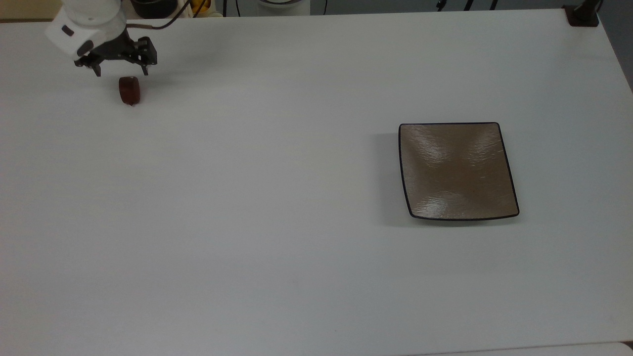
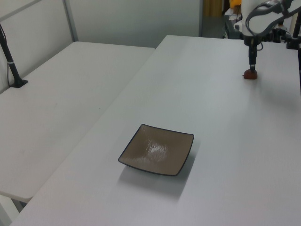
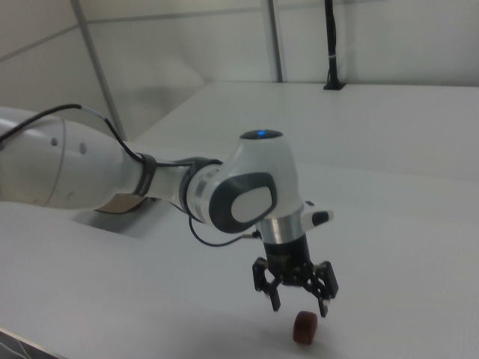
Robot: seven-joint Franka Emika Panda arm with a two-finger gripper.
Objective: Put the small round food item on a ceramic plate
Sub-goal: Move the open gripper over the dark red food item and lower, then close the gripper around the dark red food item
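Observation:
The small round food item (image 1: 129,90) is a dark reddish-brown glossy lump lying on the white table (image 1: 277,198) at the top view's far left; it also shows as the food item (image 2: 249,74) and the food item (image 3: 304,327). My gripper (image 1: 121,71) hangs just above and slightly behind it, open, with nothing between its fingers; it appears again as the gripper (image 3: 299,304) and the gripper (image 2: 252,65). The ceramic plate (image 1: 457,170), square, brownish-tan with a thin black rim, sits far off at the top view's right, seen too as the plate (image 2: 157,149), with nothing on it.
A black post base (image 1: 582,15) stands at the table's far right corner in the top view. A second white table (image 2: 56,103) adjoins in the left view, with a black stand (image 2: 14,70) on it. Cables and equipment (image 1: 198,6) lie beyond the back edge.

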